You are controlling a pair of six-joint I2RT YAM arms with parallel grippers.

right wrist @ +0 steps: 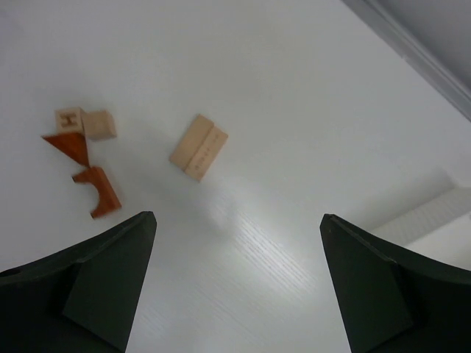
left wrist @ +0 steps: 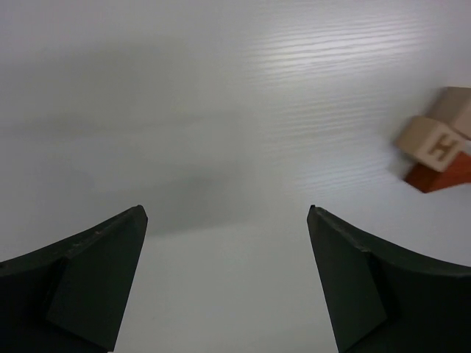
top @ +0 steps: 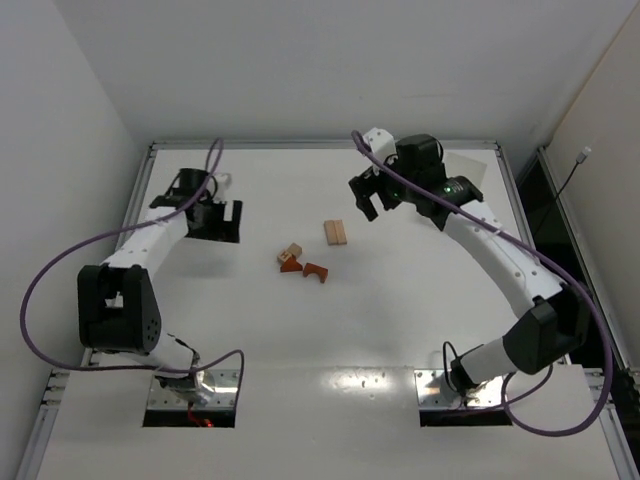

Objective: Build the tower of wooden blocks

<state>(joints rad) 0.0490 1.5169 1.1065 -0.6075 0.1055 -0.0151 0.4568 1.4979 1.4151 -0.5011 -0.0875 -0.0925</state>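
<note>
White bench (top: 400, 330): six wood blocks (top: 291, 257) counted mid-surface: "H"-marked tan cube (right wrist: 69, 119), plain tan cube (right wrist: 99, 125), two pale slabs (right wrist: 199, 147), orange wedge (right wrist: 68, 145), orange arch (right wrist: 99, 193). The left gripper (left wrist: 226, 211) and right gripper (right wrist: 239, 216) are seen spread wide, empty.

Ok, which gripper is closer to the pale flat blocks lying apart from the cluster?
Right. The right gripper hovers just beyond and right of the pale flat blocks, fingers open. The left gripper sits well off to their left, past the block cluster.

The left wrist view's right edge crops a tan cube (left wrist: 459, 107) and red wedge (left wrist: 444, 175).
</note>
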